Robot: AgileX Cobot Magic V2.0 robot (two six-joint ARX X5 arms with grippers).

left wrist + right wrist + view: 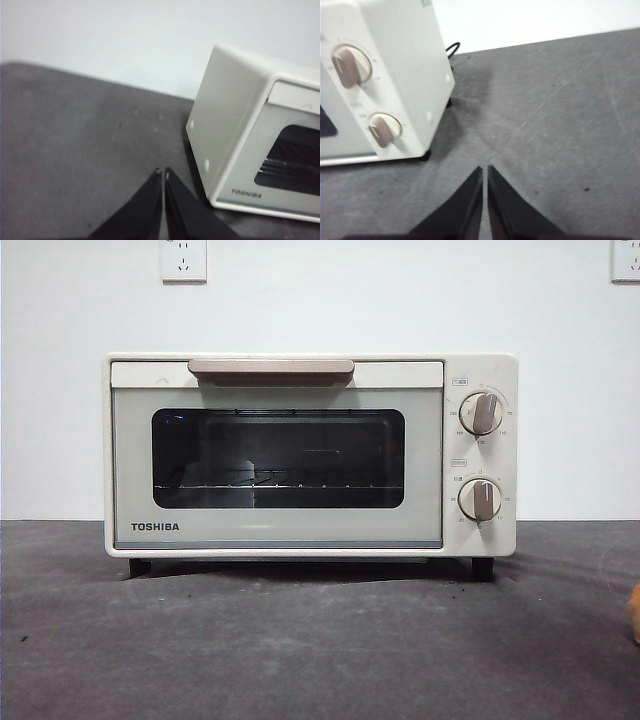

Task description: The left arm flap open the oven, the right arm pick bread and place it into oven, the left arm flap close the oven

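Observation:
The cream-white oven (300,530) stands in the middle of the dark table with its door closed and its beige handle (270,368) at the top. Only a sliver of the orange bread (635,615) shows, at the front view's right edge, on the table. My left gripper (162,172) is shut and holds nothing; it hovers over the table off the oven's (225,130) left side. Off the dial side of the oven (405,50), my right gripper (485,169) is also shut and holds nothing. Neither arm appears in the front view.
Two beige dials (481,413) sit on the oven's right panel. A black cable (452,48) runs behind the oven. A white wall with two sockets (183,259) stands close behind. The grey table surface (320,640) extends in front of the oven.

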